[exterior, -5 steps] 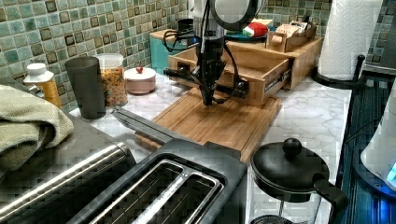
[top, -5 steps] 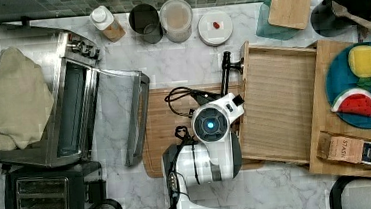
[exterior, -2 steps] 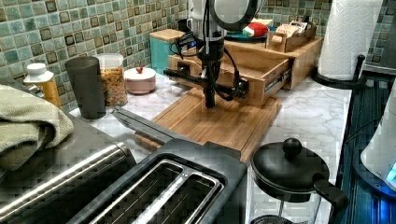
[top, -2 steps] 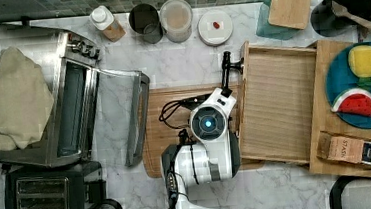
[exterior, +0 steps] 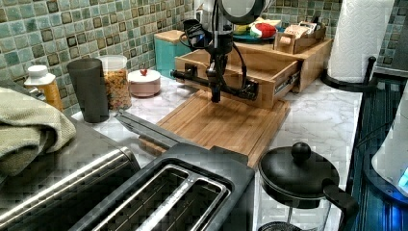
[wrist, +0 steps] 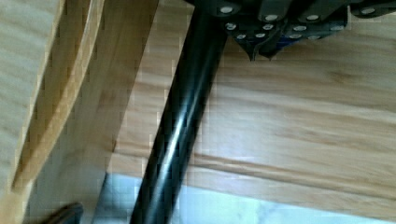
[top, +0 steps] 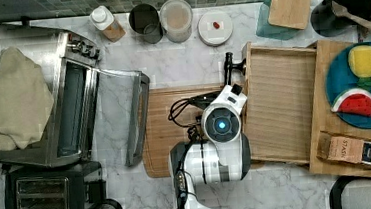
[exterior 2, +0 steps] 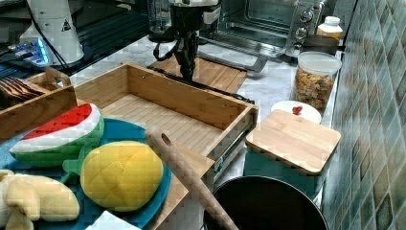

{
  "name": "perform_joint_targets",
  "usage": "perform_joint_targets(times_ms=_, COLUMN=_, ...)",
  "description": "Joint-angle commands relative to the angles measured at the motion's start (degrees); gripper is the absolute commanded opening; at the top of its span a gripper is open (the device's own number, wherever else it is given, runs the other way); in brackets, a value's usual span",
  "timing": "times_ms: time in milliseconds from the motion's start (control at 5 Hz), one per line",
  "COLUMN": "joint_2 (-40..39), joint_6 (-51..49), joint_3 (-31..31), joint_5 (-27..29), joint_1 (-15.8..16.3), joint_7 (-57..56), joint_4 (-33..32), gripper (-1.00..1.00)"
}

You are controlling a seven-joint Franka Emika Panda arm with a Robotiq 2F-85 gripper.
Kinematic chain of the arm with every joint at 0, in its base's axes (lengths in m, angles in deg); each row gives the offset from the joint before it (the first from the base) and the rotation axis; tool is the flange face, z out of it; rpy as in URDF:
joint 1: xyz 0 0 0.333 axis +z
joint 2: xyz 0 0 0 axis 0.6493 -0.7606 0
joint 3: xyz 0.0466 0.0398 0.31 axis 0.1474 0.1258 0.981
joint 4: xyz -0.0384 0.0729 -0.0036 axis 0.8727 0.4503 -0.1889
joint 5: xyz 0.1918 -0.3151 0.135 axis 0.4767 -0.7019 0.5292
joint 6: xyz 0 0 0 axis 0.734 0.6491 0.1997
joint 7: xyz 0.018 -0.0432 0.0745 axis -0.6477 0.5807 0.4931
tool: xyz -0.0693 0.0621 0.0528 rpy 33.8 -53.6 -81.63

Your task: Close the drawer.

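In the left view, the black gripper point(exterior: 216, 96) hangs over the flat darker wooden cutting board point(exterior: 226, 122), against the black metal bar handle point(exterior: 211, 83); whether its fingers are apart or together I cannot tell. Beyond, at twelve o'clock, the shallow light-wood drawer point(exterior: 250, 65) stands pulled out. The brown box point(top: 360, 149), at four o'clock from the drawer in the top view, reads "STASH".

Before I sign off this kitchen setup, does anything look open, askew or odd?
Two things stand open: the drawer, pulled out over the cutting board with the gripper at its black handle, and the toaster oven door, folded down.
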Motion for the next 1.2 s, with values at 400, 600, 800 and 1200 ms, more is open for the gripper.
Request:
perform_joint_targets(times_ms=400, joint_2=5.67, joint_6=7.39, joint_3=-12.13, joint_5=7.80, joint_1=-12.00, joint_7=-19.97, joint_4=1.21, gripper=-1.00)
perform_joint_targets(times_ms=600, joint_2=3.80, joint_6=6.28, joint_3=-15.44, joint_5=11.74, joint_1=-14.60, joint_7=-27.24, joint_4=4.24, gripper=-1.00)
perform_joint_targets(times_ms=800, joint_2=2.63, joint_6=3.80, joint_3=-18.35, joint_5=15.21, joint_1=-17.63, joint_7=-32.09, joint_4=7.48, gripper=-1.00)
perform_joint_targets(times_ms=1200, joint_2=-3.18, joint_6=5.85, joint_3=-18.76, joint_5=33.68, joint_1=-24.17, joint_7=-50.99, joint_4=12.06, gripper=-1.00)
